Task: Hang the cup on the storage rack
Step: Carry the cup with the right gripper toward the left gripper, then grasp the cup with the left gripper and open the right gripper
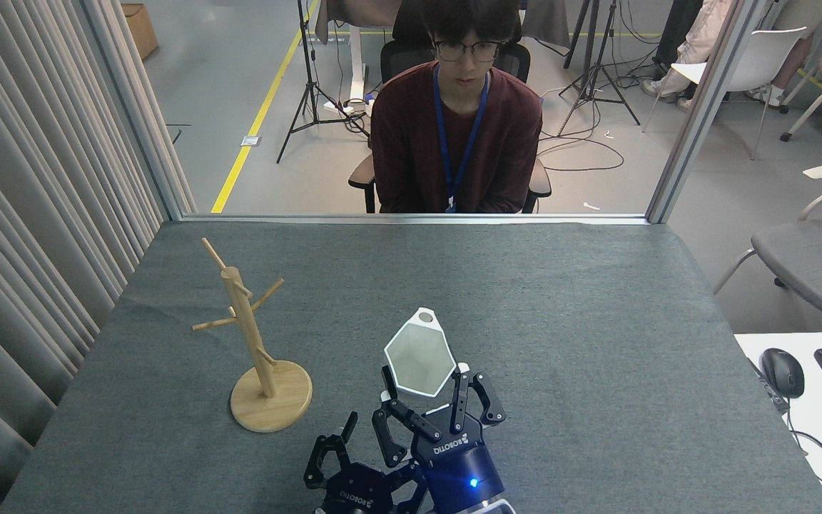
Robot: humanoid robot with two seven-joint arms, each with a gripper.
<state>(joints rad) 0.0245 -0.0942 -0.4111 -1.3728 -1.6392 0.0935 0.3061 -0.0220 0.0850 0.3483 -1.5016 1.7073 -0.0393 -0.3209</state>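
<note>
**Cup lifted, not yet hung**

From the head view, the right hand (425, 396) was clamped on the white faceted cup with a hexagonal rim (419, 359), held above the near middle of the grey felt-covered bench (561, 300), its holed tab handle pointing far. The left hand (345, 446), fingers apart and empty, sat just beside it. The light wooden mug tree on a round disc base (254, 335) stood apart to the left, pegs bare. Pickup looked done; carrying across and hooking remained. Beyond the bench sat a person (456, 135), with curtains at left.
</note>
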